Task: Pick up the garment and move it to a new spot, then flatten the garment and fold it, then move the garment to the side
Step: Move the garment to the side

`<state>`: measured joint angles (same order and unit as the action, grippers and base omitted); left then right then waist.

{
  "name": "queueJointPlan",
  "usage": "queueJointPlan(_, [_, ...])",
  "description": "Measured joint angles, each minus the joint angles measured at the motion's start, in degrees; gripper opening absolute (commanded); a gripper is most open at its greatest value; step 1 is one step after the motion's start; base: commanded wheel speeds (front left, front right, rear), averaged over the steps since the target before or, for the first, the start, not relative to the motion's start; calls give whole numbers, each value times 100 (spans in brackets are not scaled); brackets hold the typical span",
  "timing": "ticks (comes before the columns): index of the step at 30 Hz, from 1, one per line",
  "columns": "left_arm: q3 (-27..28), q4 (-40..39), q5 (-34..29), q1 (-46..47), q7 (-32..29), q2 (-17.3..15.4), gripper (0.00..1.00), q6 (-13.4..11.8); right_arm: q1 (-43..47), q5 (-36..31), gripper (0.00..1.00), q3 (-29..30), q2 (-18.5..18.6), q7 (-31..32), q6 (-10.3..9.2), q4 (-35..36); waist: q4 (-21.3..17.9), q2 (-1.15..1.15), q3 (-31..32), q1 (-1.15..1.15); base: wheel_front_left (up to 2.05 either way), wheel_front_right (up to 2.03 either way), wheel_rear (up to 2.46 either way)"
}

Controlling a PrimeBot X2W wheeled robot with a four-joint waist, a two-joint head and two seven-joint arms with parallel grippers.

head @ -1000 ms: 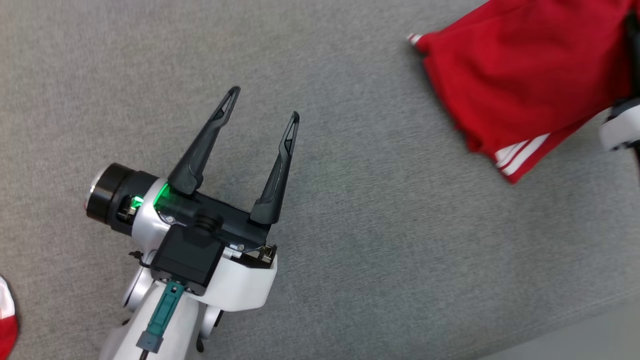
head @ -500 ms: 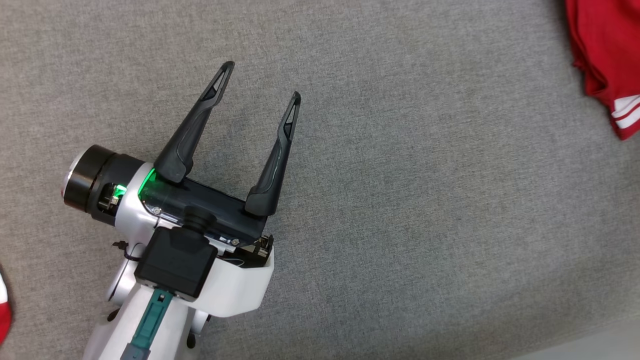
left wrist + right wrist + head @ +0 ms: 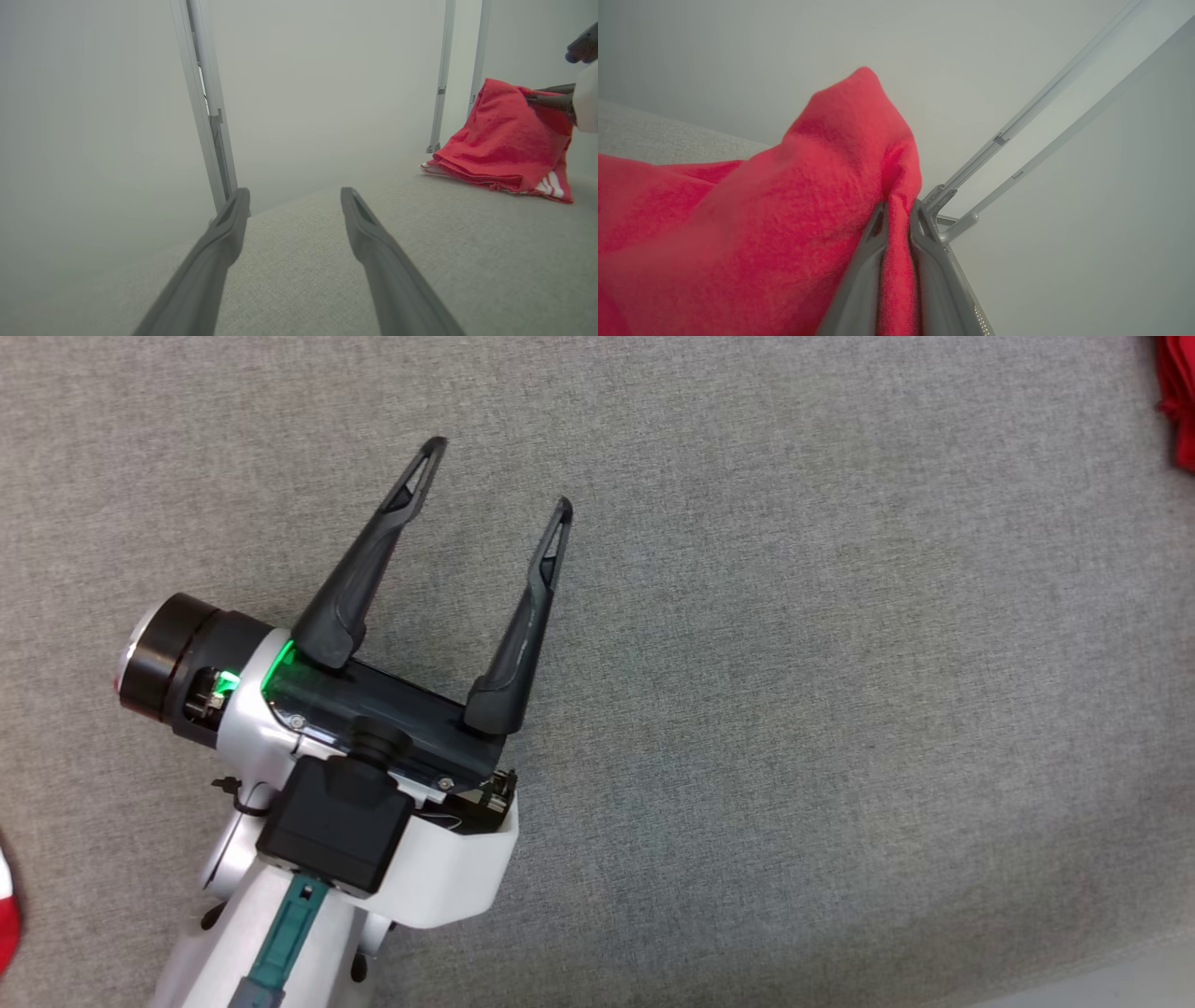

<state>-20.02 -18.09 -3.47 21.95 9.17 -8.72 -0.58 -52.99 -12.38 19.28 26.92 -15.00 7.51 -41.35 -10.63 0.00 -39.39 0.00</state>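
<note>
The garment (image 3: 500, 140) is red cloth with white stripes at its hem, lying bunched on the grey fabric surface (image 3: 794, 709) at the far right of the left wrist view. In the head view only a sliver of the garment (image 3: 1178, 392) shows, in the top right corner. My right gripper (image 3: 899, 207) is shut on a raised fold of the garment (image 3: 784, 210), pulling it up into a peak. The right gripper (image 3: 546, 95) also shows pinching that peak. My left gripper (image 3: 499, 476) hovers open over bare surface, well left of the garment, and the left gripper (image 3: 295, 196) holds nothing.
Pale metal frame posts (image 3: 205, 102) stand behind the surface, with another post (image 3: 1017, 126) beside the right gripper. The surface's edge runs along the lower right corner (image 3: 1120, 980). A red-and-white scrap (image 3: 5, 915) peeks in at the lower left edge.
The garment has slid right across the surface, from a large patch at upper right to a sliver in the corner. The open left gripper has shifted only slightly.
</note>
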Motion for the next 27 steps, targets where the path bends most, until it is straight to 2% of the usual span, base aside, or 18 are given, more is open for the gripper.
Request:
queueJointPlan(1, [-18, -7, 0, 2, 1, 8, 100, -1, -26, -48, 100, 81, -34, 0, 0, -35, 14, 0, 10, 0, 0, 0, 0])
queueJointPlan(8, [-86, -36, 2, 58, 44, 10, 100, -18, -61, -710, 100, 582, -89, -14, 0, 57, 170, 0, 76, 0, 0, 0, 0])
queueJointPlan(11, [-86, 9, 47, 51, 93, 19, 100, -52, -74, -935, 100, 600, -297, -13, -1, 222, 211, 0, 170, 0, 0, 0, 0])
queueJointPlan(15, [-94, 112, 132, -61, 154, 66, 100, -121, -35, -827, 100, 155, -704, -14, 0, 475, 257, 0, 372, 0, 0, 0, 0])
queueJointPlan(19, [-90, 256, 237, -190, 231, 145, 100, -208, 210, -293, 100, -453, -1062, -14, -1, 571, 317, 0, 639, 0, 0, 0, 0])
queueJointPlan(27, [33, 748, 655, -661, 299, 291, 100, -463, 917, 837, 100, -1882, -1424, -14, 0, 910, 522, 0, 1260, 0, 0, 0, 0])
